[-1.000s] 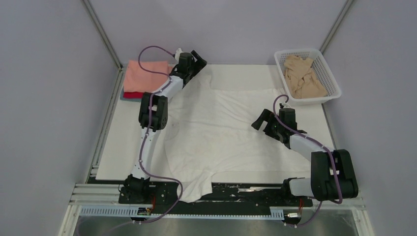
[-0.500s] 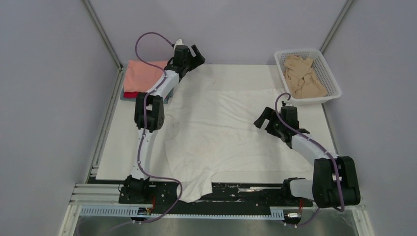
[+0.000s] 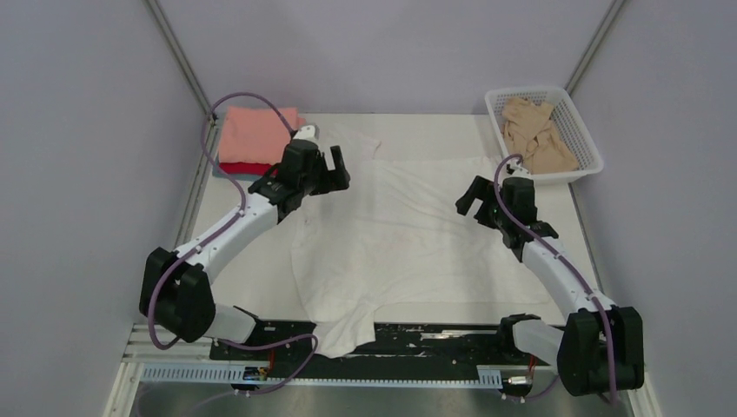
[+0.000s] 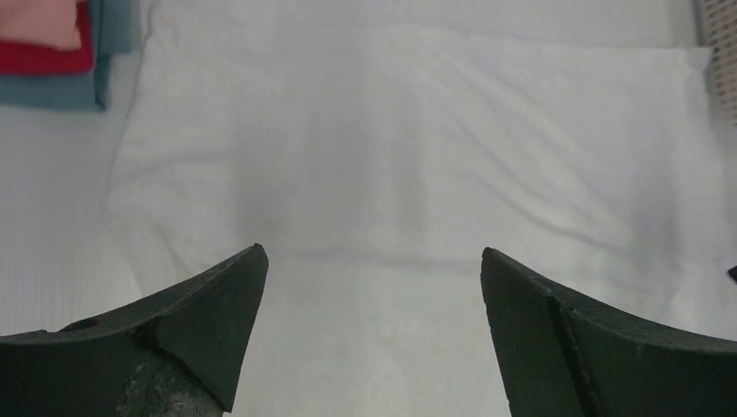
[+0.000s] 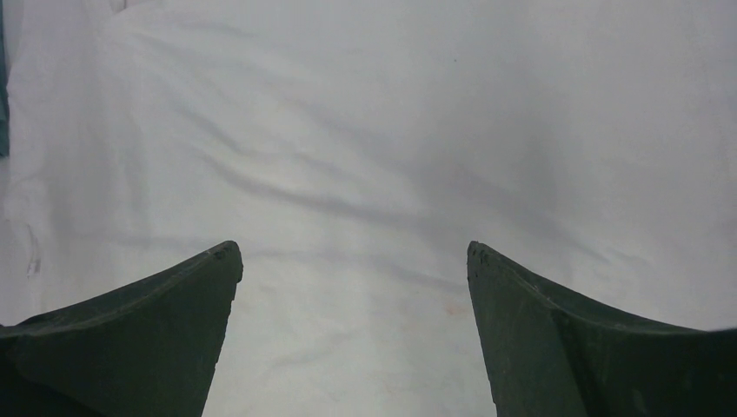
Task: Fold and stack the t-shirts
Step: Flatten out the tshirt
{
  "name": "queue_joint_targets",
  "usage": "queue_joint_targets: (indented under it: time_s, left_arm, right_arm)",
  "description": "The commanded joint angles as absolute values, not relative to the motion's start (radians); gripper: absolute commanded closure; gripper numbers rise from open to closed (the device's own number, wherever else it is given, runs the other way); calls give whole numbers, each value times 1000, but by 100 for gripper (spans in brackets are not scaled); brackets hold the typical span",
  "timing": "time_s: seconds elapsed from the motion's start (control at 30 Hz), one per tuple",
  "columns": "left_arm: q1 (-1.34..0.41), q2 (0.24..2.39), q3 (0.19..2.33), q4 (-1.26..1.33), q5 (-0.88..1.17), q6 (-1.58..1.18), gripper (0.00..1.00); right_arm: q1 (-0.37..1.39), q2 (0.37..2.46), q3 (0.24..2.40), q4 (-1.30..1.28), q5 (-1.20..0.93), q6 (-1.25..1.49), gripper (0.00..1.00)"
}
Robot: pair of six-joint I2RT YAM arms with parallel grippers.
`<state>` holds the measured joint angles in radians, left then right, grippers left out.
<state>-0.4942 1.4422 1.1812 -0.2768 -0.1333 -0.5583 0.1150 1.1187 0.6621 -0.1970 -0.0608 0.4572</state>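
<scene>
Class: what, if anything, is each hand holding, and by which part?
Nothing. The left hand and right hand are both open above the spread white t-shirt, gripping no cloth.

The white shirt is showing as soft matt cloth, faintly creasing. Far left, the pink shirt, red shirt and blue shirt are looking like matt cloth too. The tan shirt is lying as crumpled cloth in a white plastic lattice basket. The tabletop is looking smooth and matt. The jaws are showing matt black, the left pair scuffed. The near rail is looking like bare metal.
</scene>
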Motion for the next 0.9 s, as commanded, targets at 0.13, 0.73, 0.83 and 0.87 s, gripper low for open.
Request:
queue_joint_targets:
  time_s: [0.13, 0.73, 0.83, 0.87]
  left_arm:
    - [-475, 1440, 902, -215, -81, -644, 0]
    - [-350, 1872, 1128, -259, -31, -618, 0]
    - [-333, 1916, 1187, -284, -34, -597, 0]
    - [-329, 1940, 1224, -291, -36, -593, 0]
  right_arm:
    - [144, 1325, 810, -212, 20, 435, 0]
    - [160, 1701, 952, -223, 116, 446, 0]
    - [148, 1762, 1005, -233, 115, 446, 0]
    - [146, 1782, 1027, -239, 114, 448, 0]
